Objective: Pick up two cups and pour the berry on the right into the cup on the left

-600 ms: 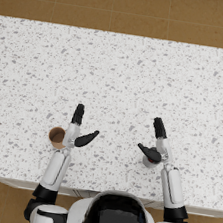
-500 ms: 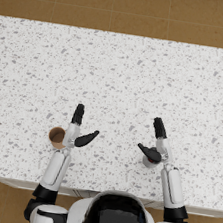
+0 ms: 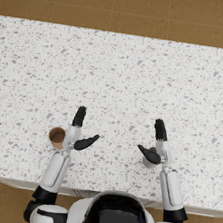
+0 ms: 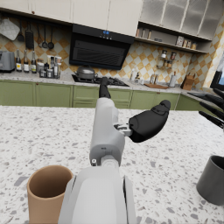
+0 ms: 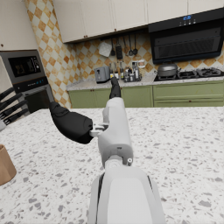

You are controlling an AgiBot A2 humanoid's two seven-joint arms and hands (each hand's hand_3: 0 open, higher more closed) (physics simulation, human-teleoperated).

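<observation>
- brown cup (image 3: 56, 137) stands upright on the speckled white counter (image 3: 119, 74), near the counter's front edge on the robot's left side; in the left wrist view it (image 4: 47, 194) sits just beside the white forearm, open mouth up, and its inside looks bare as far as the head view shows.
- grey cup (image 3: 150, 159) stands on the same counter on the robot's right side, partly covered from above by the right thumb; the left wrist view catches it (image 4: 213, 180) as a dark grey upright cup. its contents cannot be seen in any view.
- the two cups are well apart, each close to the inner or outer side of its own arm: the brown one on the outer side of the left wrist, the grey one under the inner side of the right hand.
- left hand (image 3: 78, 133) is open and holds nothing: fingers stretched forward over the counter, thumb spread toward the middle. it does not touch the brown cup.
- right hand (image 3: 156, 143) is likewise open and empty, fingers pointing ahead, thumb angled inward above the grey cup; whether the thumb touches the cup cannot be told.
- farther off, the counter runs broad and bare-looking to its far edge, with brown tiled floor (image 3: 129, 7) beyond.
- the wrist views show green kitchen cabinets (image 4: 39, 94) and a black range hood (image 4: 98, 50) behind the counter.
</observation>
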